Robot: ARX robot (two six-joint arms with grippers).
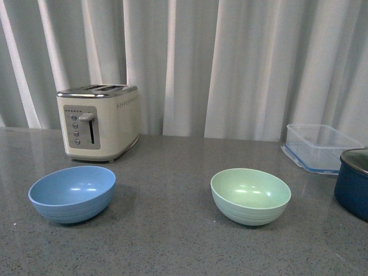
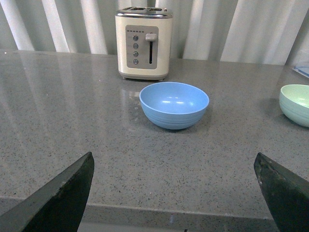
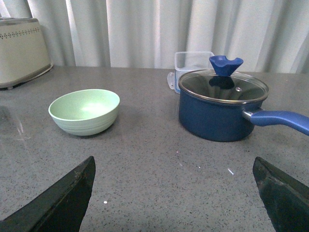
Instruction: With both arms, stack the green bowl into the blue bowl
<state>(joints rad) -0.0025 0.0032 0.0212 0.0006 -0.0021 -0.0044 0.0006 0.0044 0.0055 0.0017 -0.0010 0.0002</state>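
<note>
The blue bowl [image 1: 72, 193] sits upright and empty on the grey counter at the left; the green bowl [image 1: 250, 195] sits upright and empty right of centre, well apart from it. Neither arm shows in the front view. In the left wrist view the blue bowl [image 2: 174, 104] lies ahead of my open left gripper [image 2: 174, 159], with the green bowl [image 2: 295, 103] at the frame's edge. My open right gripper [image 3: 174, 163] hovers near the counter with the green bowl [image 3: 85, 111] ahead to one side. Nothing is between either gripper's fingers.
A cream toaster [image 1: 99, 122] stands behind the blue bowl. A clear plastic container [image 1: 319, 147] and a dark navy lidded pot [image 1: 353, 183] stand at the right; the pot's handle [image 3: 280, 120] sticks out sideways. White curtains hang behind the counter [image 1: 167, 172].
</note>
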